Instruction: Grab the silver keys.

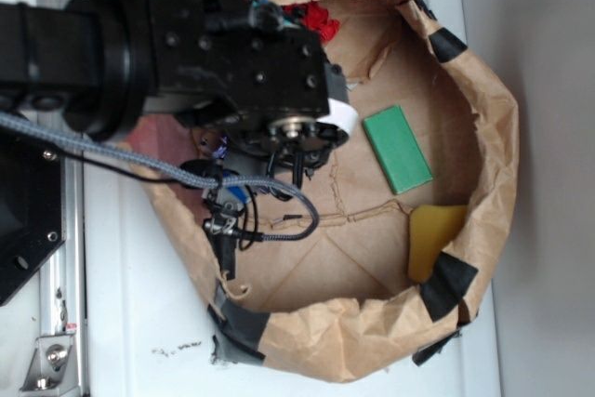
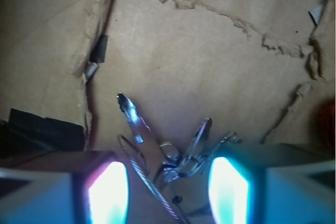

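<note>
The silver keys (image 2: 169, 156) lie fanned out on the brown paper floor, with one long key (image 2: 134, 120) pointing up and left and a twisted wire loop (image 2: 152, 182) trailing toward me. My gripper (image 2: 168, 190) is open and low over them. Its glowing fingers (image 2: 107, 192) stand on either side of the bunch, and neither touches it. In the exterior view the gripper (image 1: 297, 163) points down into the paper bag, and the arm hides the keys.
The bag's rolled brown rim (image 1: 497, 137) rings the work area, with black tape patches (image 1: 449, 284). Inside lie a green block (image 1: 397, 149), a yellow piece (image 1: 432, 239) and a red item (image 1: 316, 18). Black tape (image 2: 42, 129) sits left of the keys.
</note>
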Motion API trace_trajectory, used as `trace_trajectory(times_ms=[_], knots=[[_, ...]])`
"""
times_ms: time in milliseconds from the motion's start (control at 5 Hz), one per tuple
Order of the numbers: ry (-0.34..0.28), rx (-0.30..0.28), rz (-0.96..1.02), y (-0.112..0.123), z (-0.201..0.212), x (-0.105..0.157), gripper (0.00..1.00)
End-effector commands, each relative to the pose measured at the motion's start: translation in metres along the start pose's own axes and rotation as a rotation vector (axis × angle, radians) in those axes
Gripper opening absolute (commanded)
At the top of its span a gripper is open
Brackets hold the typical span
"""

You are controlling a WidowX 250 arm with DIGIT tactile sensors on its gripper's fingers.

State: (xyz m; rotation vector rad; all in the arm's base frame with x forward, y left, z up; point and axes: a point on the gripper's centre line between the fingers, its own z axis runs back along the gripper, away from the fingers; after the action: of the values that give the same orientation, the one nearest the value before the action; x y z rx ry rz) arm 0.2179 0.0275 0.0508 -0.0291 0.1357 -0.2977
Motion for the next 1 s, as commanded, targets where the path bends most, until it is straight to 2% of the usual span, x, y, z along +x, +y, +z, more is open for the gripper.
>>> trace_trajectory(times_ms=[0, 200, 400, 600, 800], knots=[[-0.066, 0.038, 0.009, 0.0048, 0.0103, -0.0022, 0.0], [-0.067, 0.051, 0.002, 0.0038, 0.0097, -0.004, 0.0], [-0.057, 0.06, 0.01, 0.0048, 0.01, -0.0045, 0.87], [-0.061, 0.075, -0.007, 0.0029, 0.0102, -0.0051, 1.0], [-0.062, 0.082, -0.019, 0.0023, 0.0099, -0.0059, 1.0]])
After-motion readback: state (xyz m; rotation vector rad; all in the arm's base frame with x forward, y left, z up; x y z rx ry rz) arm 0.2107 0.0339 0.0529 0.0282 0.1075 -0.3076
